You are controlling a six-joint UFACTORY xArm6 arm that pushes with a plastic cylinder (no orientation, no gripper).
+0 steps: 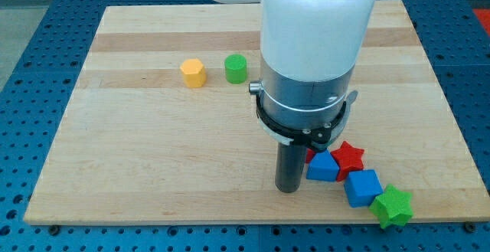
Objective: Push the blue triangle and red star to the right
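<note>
Near the board's [153, 168] bottom right, the rod's tip [288, 190] rests just left of the blue triangle [322, 167], which touches the red star [349, 157]. The arm carries no pincer. A blue cube [361, 188] and green star [393, 205] trail rightward; a yellow hexagon [193, 73] and green cylinder [236, 69] sit well apart.

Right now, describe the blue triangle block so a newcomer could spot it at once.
Start at the wooden board and go to the cluster of blocks near the view's bottom right. The blue triangle block is on the cluster's left side, just right of my tip, with the red star block touching its upper right. Unlike the blue cube lower right, its top is peaked.
</note>
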